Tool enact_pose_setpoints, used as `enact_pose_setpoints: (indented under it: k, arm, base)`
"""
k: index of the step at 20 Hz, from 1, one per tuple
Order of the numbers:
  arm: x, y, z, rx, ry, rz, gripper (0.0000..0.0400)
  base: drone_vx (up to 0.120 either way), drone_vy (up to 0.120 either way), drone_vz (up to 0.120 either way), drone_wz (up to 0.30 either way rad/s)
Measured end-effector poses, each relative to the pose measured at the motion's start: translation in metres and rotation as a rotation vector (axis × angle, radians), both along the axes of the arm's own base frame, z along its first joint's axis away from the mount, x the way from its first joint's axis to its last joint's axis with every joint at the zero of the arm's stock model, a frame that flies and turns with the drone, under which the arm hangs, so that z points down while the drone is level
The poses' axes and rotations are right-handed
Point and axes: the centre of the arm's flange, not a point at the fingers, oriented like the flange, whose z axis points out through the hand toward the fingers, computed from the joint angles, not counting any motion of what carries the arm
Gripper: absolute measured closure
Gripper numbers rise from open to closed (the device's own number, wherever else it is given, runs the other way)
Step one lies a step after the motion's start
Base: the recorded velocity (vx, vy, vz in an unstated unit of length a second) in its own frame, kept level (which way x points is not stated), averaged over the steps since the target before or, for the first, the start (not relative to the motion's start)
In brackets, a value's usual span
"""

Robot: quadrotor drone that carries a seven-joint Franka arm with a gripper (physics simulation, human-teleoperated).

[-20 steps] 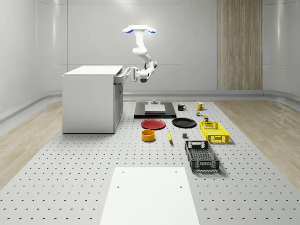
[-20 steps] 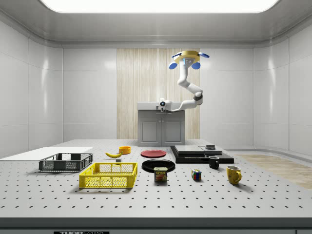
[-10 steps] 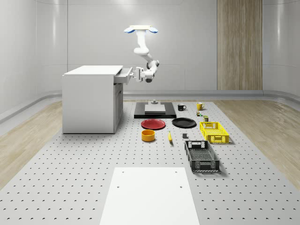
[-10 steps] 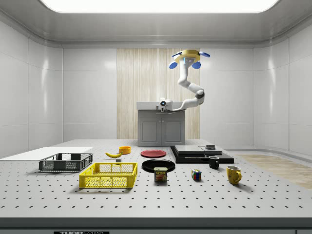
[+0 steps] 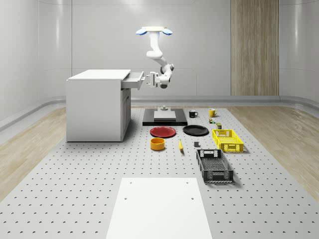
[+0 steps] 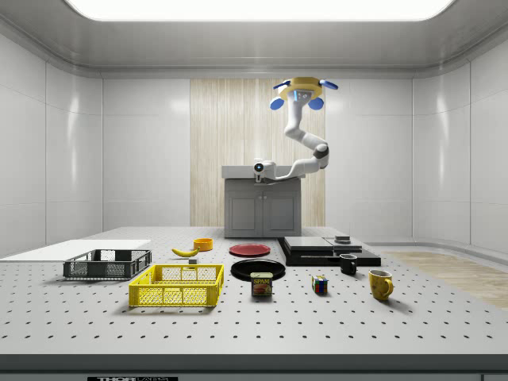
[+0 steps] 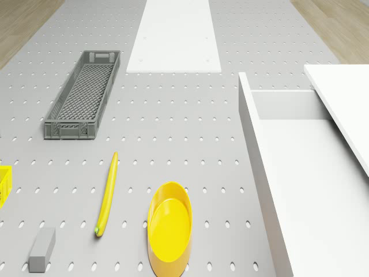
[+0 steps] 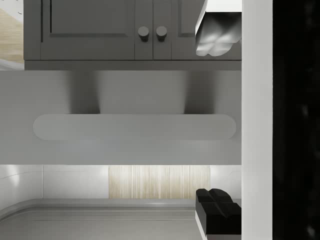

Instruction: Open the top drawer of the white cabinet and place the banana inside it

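While the drone (image 5: 154, 31) hovers high above the surface (image 5: 75, 179), beyond the cabinet's drawer side, the arm is bent down so that the gripper (image 5: 148, 78) is held at the front of the top drawer (image 5: 133, 79). That drawer is seen partly open, jutting toward three o'clock from the white cabinet (image 5: 94, 107) in the whole-scene view. In the wrist view the fingers (image 8: 216, 40) are held apart, with the drawer's handle (image 8: 135, 127) lying between them and a gap left on either side. The banana (image 5: 180, 145) is laid flat on the surface, well apart from the cabinet, just at three o'clock of the yellow bowl (image 5: 157, 144) and at nine o'clock of the yellow basket (image 5: 228, 140) in the whole-scene view.
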Motion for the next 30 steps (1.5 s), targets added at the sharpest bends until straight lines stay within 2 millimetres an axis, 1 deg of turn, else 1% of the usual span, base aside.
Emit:
enact_pose_setpoints:
  k: [6,7,8,10,12,14,17,20,23,30]
  arm:
    - [0.0,-0.001,0.0,0.0,-0.001,0.0,0.0001]
    - [-0.001,-0.01,-0.001,0.093,0.007,0.003,0.0]
    - [-0.001,-0.01,-0.015,0.253,0.009,0.007,0.0]
    - [0.0,0.007,-0.046,0.577,0.002,0.01,0.0]
    - [0.0,0.027,-0.069,0.847,-0.002,0.013,0.0]
    - [0.0,0.046,-0.083,1.055,-0.003,0.014,0.0]
    - [0.0,0.067,-0.093,1.266,-0.003,0.012,0.0]
    - [0.0,0.08,-0.097,1.393,-0.002,0.009,0.0]
    - [0.0,0.088,-0.099,1.467,-0.001,0.007,0.0]
    - [0.0,0.096,-0.1,1.541,0.0,0.004,0.0]
  base:
    - [0.12,0.12,0.0,0.0]
    - [0.12,0.12,0.0,0.0]
    - [0.12,0.12,0.0,0.0]
    - [0.12,0.12,0.0,0.0]
    - [0.12,0.12,0.0,0.0]
    - [0.12,0.12,0.0,0.0]
    - [0.12,0.12,0.0,0.0]
    - [0.12,0.12,0.0,0.0]
    - [0.12,0.12,0.0,0.0]
    - [0.12,0.12,-0.12,0.0]
